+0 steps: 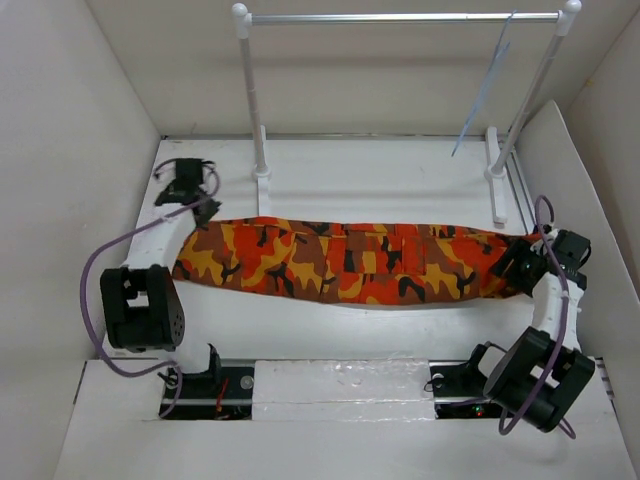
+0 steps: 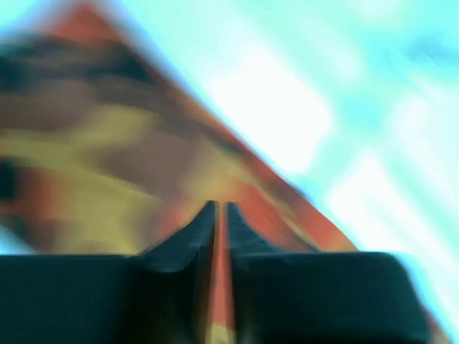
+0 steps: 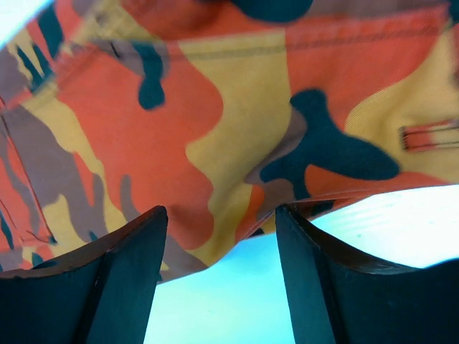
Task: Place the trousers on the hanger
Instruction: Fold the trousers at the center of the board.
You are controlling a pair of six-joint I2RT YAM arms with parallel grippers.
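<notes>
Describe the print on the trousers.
The trousers are camouflage in orange, yellow, brown and black; the right wrist view shows it sharpest.

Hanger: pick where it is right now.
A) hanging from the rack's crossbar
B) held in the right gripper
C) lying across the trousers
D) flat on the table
A: in the top view the hanger hangs by its hook from the silver crossbar, well apart from the trousers lying below.
</notes>
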